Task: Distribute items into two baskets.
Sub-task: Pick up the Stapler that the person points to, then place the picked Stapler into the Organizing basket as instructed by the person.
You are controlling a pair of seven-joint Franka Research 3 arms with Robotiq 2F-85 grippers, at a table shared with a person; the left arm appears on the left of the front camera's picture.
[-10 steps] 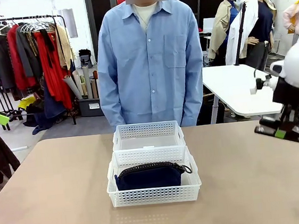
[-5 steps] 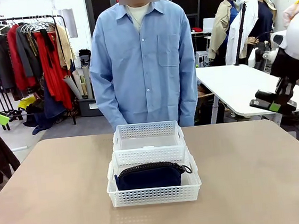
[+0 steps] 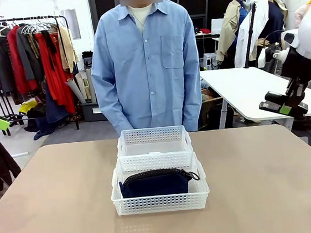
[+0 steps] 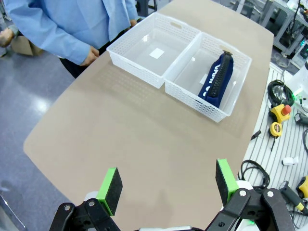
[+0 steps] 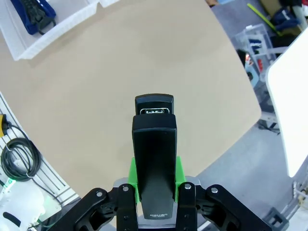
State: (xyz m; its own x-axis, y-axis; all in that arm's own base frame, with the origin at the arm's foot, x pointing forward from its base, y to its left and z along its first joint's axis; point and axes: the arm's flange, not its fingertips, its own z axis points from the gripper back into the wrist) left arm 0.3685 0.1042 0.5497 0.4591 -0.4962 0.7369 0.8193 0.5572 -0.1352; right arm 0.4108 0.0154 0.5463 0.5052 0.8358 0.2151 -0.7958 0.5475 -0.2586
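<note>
Two white lattice baskets stand end to end at the table's middle. The near basket [image 3: 160, 203] holds the navy-blue zippered pouch [image 3: 156, 184], standing on edge. The far basket [image 3: 153, 135], in front of the person, has nothing in it. My right gripper [image 3: 284, 108] hangs above and beyond the table's right edge, shut on the black stapler [image 3: 270, 105]. In the right wrist view the stapler [image 5: 155, 139] stands clamped between the green pads of that gripper [image 5: 155, 179]. My left gripper [image 4: 168, 180] is open, high off the table's left end, far from both baskets [image 4: 154, 48] and the pouch [image 4: 216, 79].
The person stands at the far side, one hand [image 4: 89, 57] by the table edge near the far basket. Bare tan tabletop [image 3: 64, 204] lies on both sides of the baskets. A white table [image 3: 242, 90] stands at the back right, a clothes rack [image 3: 26, 52] at the back left.
My right gripper has risen and pulled slightly back with the stapler still in it. The person shifted a little to the left. Baskets and pouch have not moved.
</note>
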